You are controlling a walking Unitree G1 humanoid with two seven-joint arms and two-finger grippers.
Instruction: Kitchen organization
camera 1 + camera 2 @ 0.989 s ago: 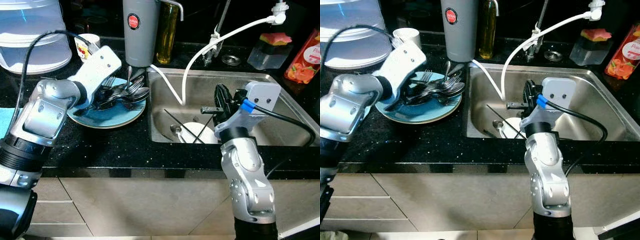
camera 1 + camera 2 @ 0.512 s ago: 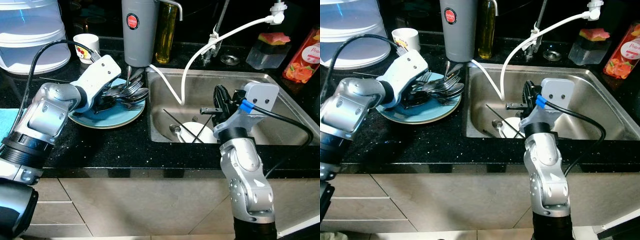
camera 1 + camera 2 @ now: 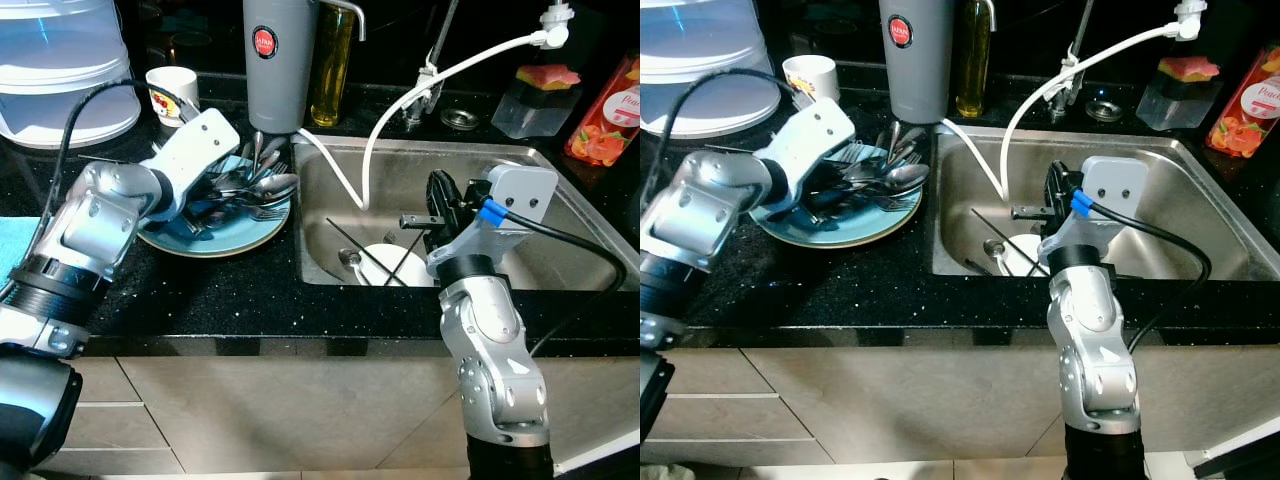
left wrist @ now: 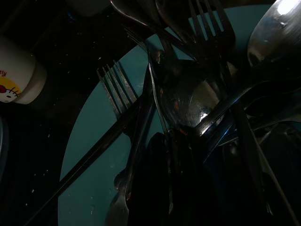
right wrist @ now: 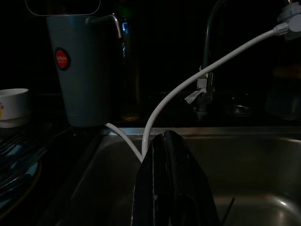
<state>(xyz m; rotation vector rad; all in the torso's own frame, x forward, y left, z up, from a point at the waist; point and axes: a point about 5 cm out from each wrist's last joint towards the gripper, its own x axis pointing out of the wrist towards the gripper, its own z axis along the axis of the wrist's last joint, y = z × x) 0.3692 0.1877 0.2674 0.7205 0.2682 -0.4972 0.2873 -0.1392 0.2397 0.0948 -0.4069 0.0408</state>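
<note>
Tub (image 3: pixel 60 60): sitting at the far left of the counter (image 3: pixel 230 290), white and translucent.
Cup (image 3: pixel 170 92): standing just right of the tub, white with a small picture on it; showing pale in my left wrist view too.
Left pincer (image 3: pixel 200 198): I am reaching it down into the cutlery on the plate. My fingers are lying among the handles; in my wrist view they are dark against dark metal, so I cannot tell whether I am gripping anything or how wide they are.
Plate (image 3: pixel 215 235): lying flat on the counter, blue, just left of the sink.
Cutlery (image 3: pixel 260 185): piling on the plate, forks and spoons crossing each other, bowls and tines pointing toward the sink side and the jug. One fork (image 4: pixel 115 87) is lying apart on bare blue.
Jug (image 3: pixel 278 60): standing grey and upright just behind the plate, a red round label near its top.
Bottle (image 3: pixel 333 70): standing beside the jug, yellowish.
Hose (image 3: pixel 400 110): running white from the upper right down into the sink.
Sink (image 3: pixel 560 230): steel, holding a small white dish (image 3: pixel 395 268) with thin dark sticks lying across it.
Right pincer (image 5: pixel 169 183): I am holding it over the sink's front part, fingers pressed together, holding nothing.
Packet (image 3: pixel 605 115): red, leaning at the far right behind the sink.
</note>
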